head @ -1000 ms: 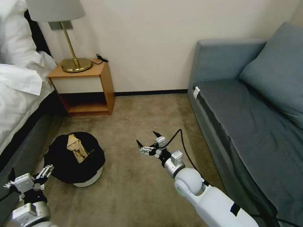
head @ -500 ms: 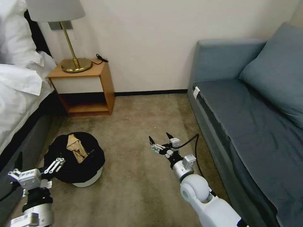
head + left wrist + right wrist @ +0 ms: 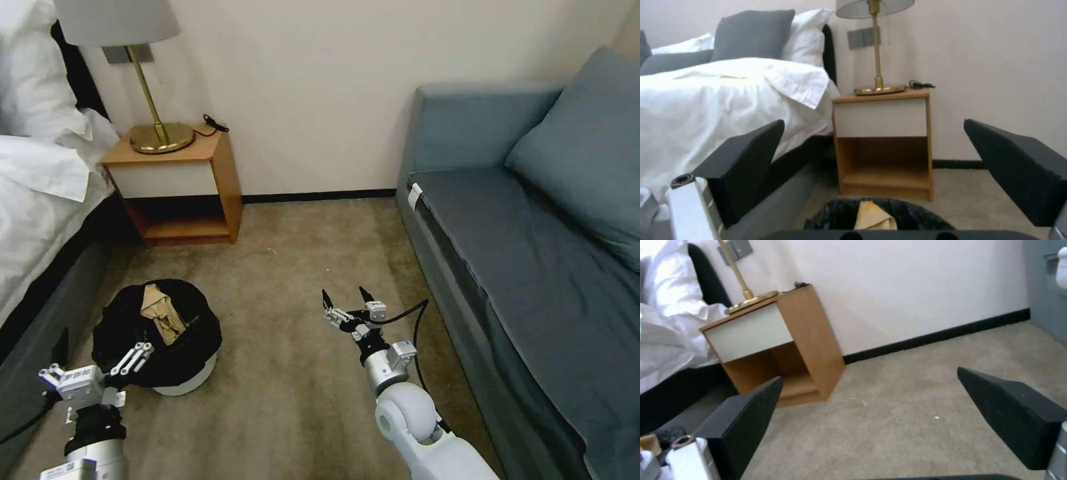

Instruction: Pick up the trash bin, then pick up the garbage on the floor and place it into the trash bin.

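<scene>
On beige carpet (image 3: 300, 400), trash bin (image 3: 160, 333) between bed (image 3: 33, 220) and sofa (image 3: 533, 267).

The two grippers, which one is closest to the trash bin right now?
The left gripper, open at the trash bin's near rim. The right gripper, also open, hangs over bare carpet toward the sofa.

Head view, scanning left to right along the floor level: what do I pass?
bed → left gripper → trash bin with tan paper scrap → right gripper → sofa
</scene>
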Controlling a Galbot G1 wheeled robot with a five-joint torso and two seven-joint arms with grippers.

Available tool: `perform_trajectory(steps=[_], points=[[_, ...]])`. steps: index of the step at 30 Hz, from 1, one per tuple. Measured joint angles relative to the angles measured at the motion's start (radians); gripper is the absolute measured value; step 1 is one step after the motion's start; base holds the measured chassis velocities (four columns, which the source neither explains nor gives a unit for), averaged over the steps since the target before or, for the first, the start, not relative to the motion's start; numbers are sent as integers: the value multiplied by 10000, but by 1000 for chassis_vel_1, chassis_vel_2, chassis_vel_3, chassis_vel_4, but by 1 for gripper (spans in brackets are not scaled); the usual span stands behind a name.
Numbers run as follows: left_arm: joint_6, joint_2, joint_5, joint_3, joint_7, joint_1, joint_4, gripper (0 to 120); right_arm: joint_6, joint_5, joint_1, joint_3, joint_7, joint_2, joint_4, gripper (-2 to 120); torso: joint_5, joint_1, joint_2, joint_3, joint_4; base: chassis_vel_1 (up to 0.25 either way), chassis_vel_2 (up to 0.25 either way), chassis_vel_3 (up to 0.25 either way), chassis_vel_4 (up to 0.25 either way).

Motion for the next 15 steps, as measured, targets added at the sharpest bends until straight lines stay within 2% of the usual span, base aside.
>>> perform_trajectory(steps=[15], points=[[20, 9, -30, 0, -11, -13, 23, 100, -3, 19, 25, -15, 23, -11, -11, 100, 1, 0, 0, 0, 1, 0, 0, 0, 0]])
